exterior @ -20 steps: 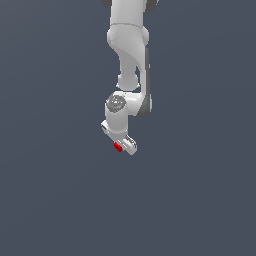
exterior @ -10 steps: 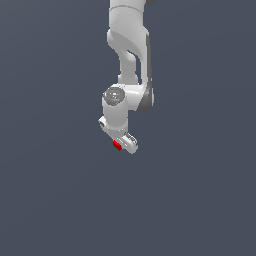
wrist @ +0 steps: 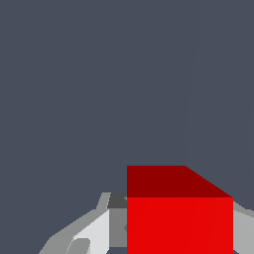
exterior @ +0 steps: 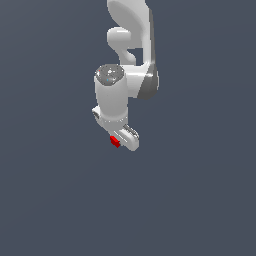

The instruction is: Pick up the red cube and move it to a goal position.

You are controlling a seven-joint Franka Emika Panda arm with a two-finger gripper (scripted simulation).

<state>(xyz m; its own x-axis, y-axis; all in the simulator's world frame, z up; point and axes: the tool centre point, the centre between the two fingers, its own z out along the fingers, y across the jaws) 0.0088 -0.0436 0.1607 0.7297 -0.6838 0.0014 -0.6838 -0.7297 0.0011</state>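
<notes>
The red cube (exterior: 115, 141) is tiny, bright red and plain-faced. It sits between the fingers of my white gripper (exterior: 119, 142), held up in the air in the exterior view. In the wrist view the red cube (wrist: 179, 218) fills the near part of the picture with grey fingers (wrist: 94, 230) on both sides of it. The gripper is shut on the cube. The white arm (exterior: 131, 45) comes down from above. No goal marker shows in either view.
Around the arm I see only a plain dark grey-blue background (exterior: 50, 190). No other objects, containers or edges show in either view.
The arm has lifted the gripper and the cube upward in the exterior view. The gripper has stayed shut on the cube.
</notes>
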